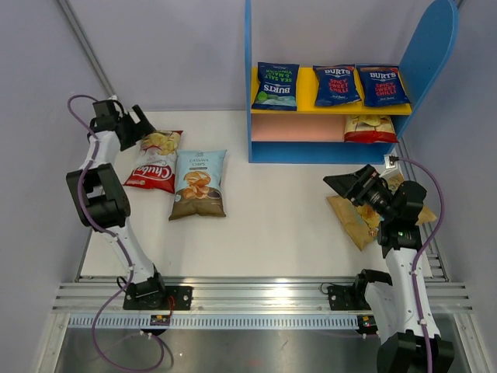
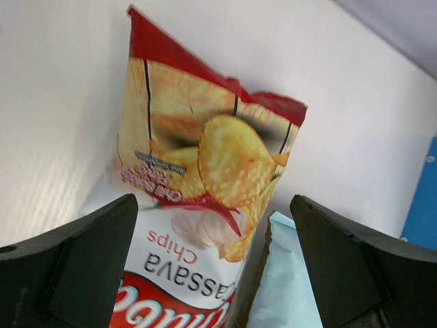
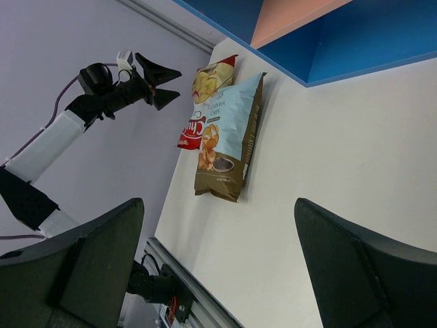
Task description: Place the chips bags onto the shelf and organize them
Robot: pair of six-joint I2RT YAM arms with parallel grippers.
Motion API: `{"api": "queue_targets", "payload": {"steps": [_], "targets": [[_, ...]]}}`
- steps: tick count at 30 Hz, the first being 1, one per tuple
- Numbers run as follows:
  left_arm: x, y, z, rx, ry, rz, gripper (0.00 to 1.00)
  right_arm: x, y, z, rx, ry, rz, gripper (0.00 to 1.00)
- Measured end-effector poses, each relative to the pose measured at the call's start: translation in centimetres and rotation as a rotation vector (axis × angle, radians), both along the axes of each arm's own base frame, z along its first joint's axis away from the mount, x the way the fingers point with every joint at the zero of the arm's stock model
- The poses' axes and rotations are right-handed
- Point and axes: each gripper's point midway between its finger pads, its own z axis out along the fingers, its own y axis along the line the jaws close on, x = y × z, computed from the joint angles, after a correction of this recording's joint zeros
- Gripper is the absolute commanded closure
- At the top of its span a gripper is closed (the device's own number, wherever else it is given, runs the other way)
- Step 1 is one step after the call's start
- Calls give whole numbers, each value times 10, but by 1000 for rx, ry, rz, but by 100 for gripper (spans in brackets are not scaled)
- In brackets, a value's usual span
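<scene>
Left gripper (image 1: 146,127), jaws spread and holding nothing, hovers over the far end of the red-white Chuba bag (image 1: 155,163), which lies flat on the desk (image 1: 279,221) near its left edge. The bag's long axis runs from far to near, tilted slightly. In the left wrist view it passes lengthwise between the two fingers, so they straddle its width. The left arm is much the nearer to this bag.

The light blue cassava bag (image 1: 199,184) lies parallel and just beside it on the shelf side. Its corner shows close to the right-hand finger in the wrist view, so that finger may land on it when the jaws come down.

The shelf (image 1: 250,93) stands well apart, at the far right of the desk. Three Burts bags (image 1: 336,84) stand on its yellow board and a second Chuba bag (image 1: 370,128) stands at the right of the tier below. The rest of that tier looks free.

Right gripper (image 1: 345,180), also spread and empty, is held above the desk near the shelf. The tan-gold bag (image 1: 348,217) lies flat, partly under that arm.
</scene>
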Motion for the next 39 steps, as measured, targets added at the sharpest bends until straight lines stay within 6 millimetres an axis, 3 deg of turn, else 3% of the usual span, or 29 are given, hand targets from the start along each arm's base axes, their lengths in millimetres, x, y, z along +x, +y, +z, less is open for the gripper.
{"api": "queue_targets", "payload": {"steps": [4, 7, 11, 16, 19, 27, 28, 30, 33, 35, 39], "targets": [[11, 20, 12, -45, -78, -83, 1, -3, 2, 1, -4, -7, 9, 1], [18, 32, 4, -87, -91, -115, 1, -5, 5, 2, -8, -12, 23, 0], [26, 32, -24, -143, -74, -163, 1, -9, 9, 2, -12, -19, 46, 0], [20, 21, -75, -219, 4, -217, 1, -11, 11, 3, -16, -28, 60, 1], [19, 18, -81, -270, 2, -245, 1, -12, 13, 4, -17, -30, 67, 1], [17, 23, -79, -347, -12, -228, 31, -15, 16, 5, -16, -36, 88, 0], [18, 22, -79, -357, -20, -225, 41, -15, 16, 5, -16, -36, 89, 1], [20, 21, -78, -378, -35, -216, 49, -15, 16, 5, -16, -36, 89, 1], [23, 17, -75, -426, -67, -190, 68, -15, 16, 4, -15, -34, 89, 1], [23, 15, -63, -452, -92, -165, 79, -14, 16, 4, -15, -33, 89, 1], [27, 17, -34, -446, -164, -106, 81, -14, 16, 4, -15, -32, 88, 1]]}}
